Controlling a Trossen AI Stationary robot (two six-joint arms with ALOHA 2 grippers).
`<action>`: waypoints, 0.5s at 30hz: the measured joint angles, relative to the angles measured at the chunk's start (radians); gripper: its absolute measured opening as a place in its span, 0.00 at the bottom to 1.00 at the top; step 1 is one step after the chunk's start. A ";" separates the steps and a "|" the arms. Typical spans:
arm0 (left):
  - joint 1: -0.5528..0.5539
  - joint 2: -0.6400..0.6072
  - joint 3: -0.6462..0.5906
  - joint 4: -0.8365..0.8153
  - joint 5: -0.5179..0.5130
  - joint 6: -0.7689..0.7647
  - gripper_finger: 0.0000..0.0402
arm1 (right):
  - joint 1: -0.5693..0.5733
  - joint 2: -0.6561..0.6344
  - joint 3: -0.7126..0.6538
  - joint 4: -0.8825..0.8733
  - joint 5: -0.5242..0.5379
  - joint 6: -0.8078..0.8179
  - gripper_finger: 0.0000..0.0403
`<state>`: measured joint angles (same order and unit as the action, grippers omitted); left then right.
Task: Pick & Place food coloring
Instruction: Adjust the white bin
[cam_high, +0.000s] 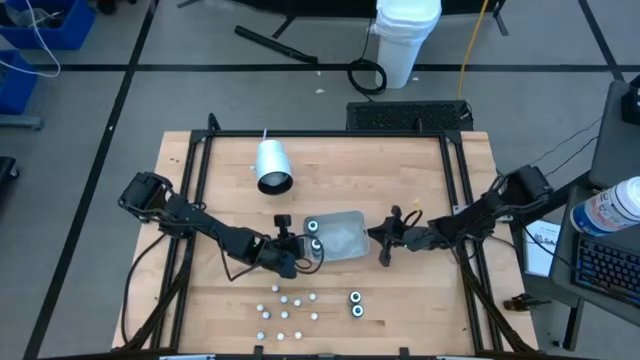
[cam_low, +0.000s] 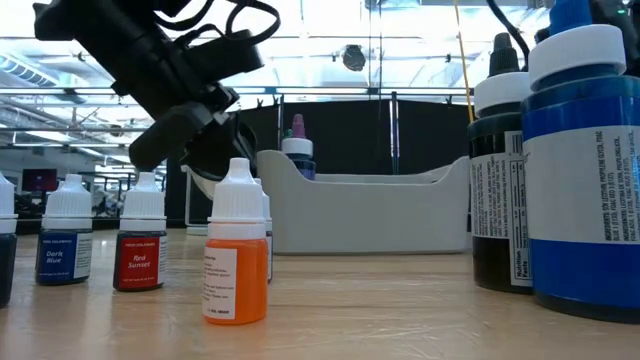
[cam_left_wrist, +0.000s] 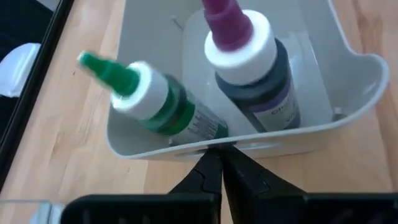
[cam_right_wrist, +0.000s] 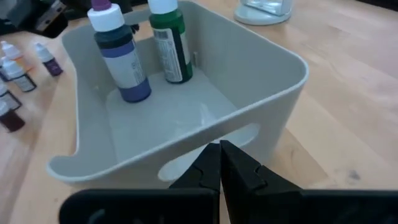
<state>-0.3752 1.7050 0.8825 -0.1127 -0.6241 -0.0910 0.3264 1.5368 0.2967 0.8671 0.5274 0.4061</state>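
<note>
Grey tray (cam_high: 345, 240), table centre: we count two food coloring bottles (cam_high: 313, 233) inside. Small food coloring bottles (cam_high: 285, 308) at its 7 o'clock. Left gripper (cam_left_wrist: 217, 163) at 9, right gripper (cam_right_wrist: 219, 160) at 3, both pressed together, empty.

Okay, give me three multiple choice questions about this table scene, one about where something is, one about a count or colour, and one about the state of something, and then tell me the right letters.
1. Where does the green-capped bottle stand?
A. inside the grey tray
B. on the bare table beside the tray
C. on top of the white cylinder

2. How many bottles are in the tray?
A. none
B. two
C. five

3. How do the left gripper's jaws stand?
A. wide open
B. shut on a bottle
C. shut, holding nothing

Answers:
1 A, both wrist views show it within the tray walls.
2 B, only the green-capped and the purple-capped bottle are inside.
3 C, the left wrist view shows the jaws pressed together just outside the tray's rim.
</note>
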 joint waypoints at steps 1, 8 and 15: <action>0.001 0.000 0.000 -0.001 0.004 -0.001 0.02 | 0.000 0.002 0.008 -0.002 -0.002 0.000 0.00; 0.010 0.000 0.000 -0.006 0.013 -0.026 0.06 | 0.011 0.001 0.022 -0.022 -0.003 0.009 0.00; 0.010 0.000 0.000 -0.015 0.019 -0.061 0.03 | 0.011 0.000 0.023 -0.051 -0.003 0.063 0.00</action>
<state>-0.3656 1.7050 0.8825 -0.1273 -0.6049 -0.1520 0.3378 1.5371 0.3193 0.8161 0.5240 0.4692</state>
